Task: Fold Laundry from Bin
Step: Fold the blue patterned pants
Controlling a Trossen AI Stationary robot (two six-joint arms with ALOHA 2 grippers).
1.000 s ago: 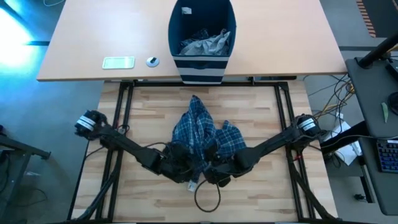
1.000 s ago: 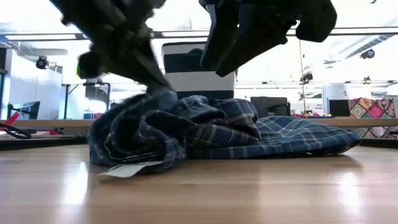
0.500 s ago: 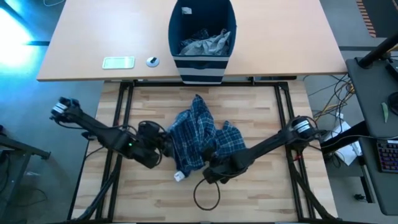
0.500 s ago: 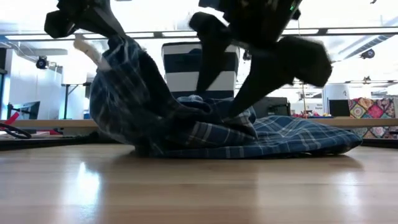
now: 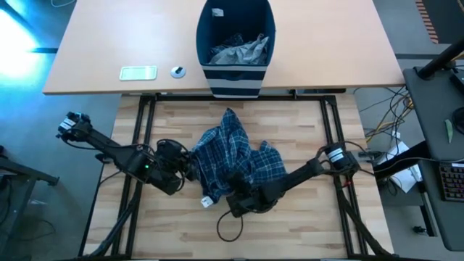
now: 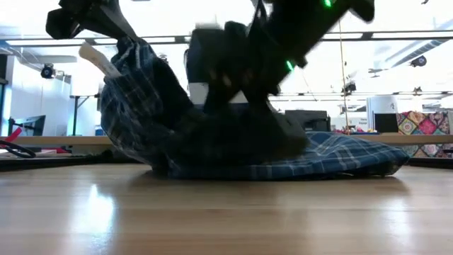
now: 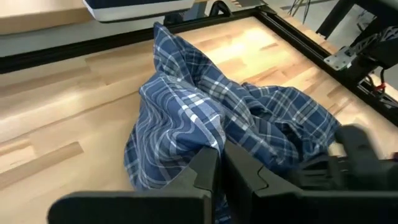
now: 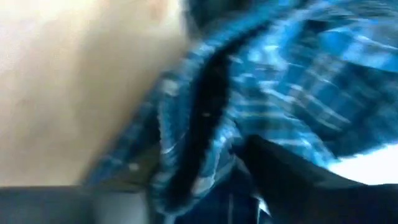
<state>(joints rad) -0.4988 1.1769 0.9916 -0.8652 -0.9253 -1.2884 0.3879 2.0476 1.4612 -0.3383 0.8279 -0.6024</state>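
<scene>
I see, from left to right, my left gripper (image 5: 190, 165) clenched on the left edge of the blue plaid garment (image 5: 232, 156) mid-table, my right gripper (image 5: 238, 201) at its near edge, grip indeterminate, and the navy bin (image 5: 235, 45) beyond.

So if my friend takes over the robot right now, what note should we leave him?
Left gripper: shut on the plaid garment, holding one edge lifted off the wooden table on its left side.
Right gripper: low at the garment's near edge; unclear whether it has a grip.
Bin: on the far desk, grey laundry inside.
Done: one plaid piece is out on the table.
Left: it is crumpled, not spread or folded; the bin's clothes remain.
</scene>
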